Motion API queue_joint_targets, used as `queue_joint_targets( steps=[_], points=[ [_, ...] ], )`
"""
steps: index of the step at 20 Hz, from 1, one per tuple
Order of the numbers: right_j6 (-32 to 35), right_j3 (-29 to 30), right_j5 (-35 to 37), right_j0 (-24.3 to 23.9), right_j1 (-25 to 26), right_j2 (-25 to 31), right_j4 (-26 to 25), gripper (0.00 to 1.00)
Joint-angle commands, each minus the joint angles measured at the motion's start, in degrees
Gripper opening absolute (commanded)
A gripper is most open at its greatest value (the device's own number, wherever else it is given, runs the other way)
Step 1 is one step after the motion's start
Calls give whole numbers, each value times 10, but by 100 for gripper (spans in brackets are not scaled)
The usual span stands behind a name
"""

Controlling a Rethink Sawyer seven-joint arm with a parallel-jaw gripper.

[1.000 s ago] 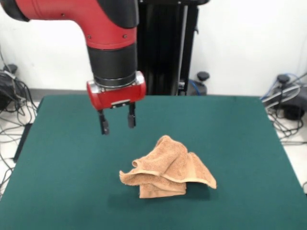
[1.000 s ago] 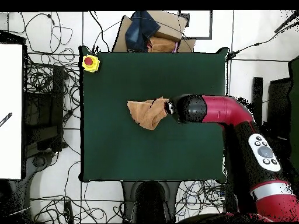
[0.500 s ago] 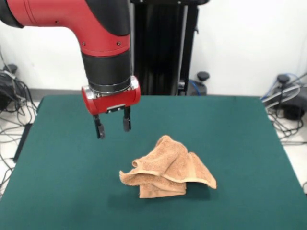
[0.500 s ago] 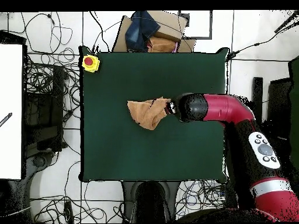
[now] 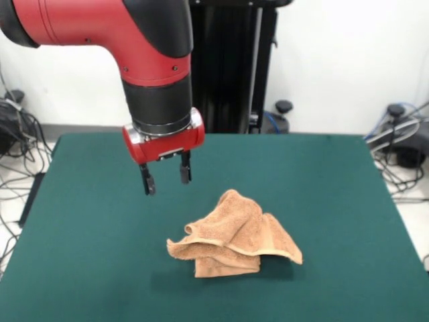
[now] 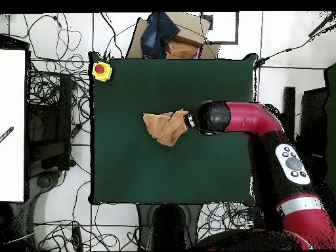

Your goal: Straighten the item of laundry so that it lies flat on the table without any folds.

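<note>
- Since half a second ago the gripper has shifted a little toward the towel and sits slightly lower in the front view; the towel has not moved.
- Gripper state: fingers spread apart, nothing between them — empty, hanging above the surface, not touching it.
- Towel location: near the middle of the surface, crumpled into a heap, several layers folded over one another, one hemmed edge curling across the top. Not flat.
- Key relation: in the front view the towel lies to the right of the gripper and nearer the camera, close by but apart. In the overhead view the wrist sits just beside the towel's right edge.
- Judgement: approach phase — no grasp yet; the next move probably needs a sideways step over the nearest edge, then a descent.
</note>
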Motion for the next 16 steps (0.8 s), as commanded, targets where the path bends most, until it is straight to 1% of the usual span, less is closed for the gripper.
queue_joint_targets(
  steps=[1, 7, 11, 16],
  points=[
    [-94, -33, 76, 29, 9, 33, -14, 100],
    [-99, -60, 63, 32, 28, 41, -24, 100],
    [-101, -56, 50, 22, 29, 52, -14, 100],
    [-103, -51, 27, 13, 36, 62, -14, 100]
  ],
)
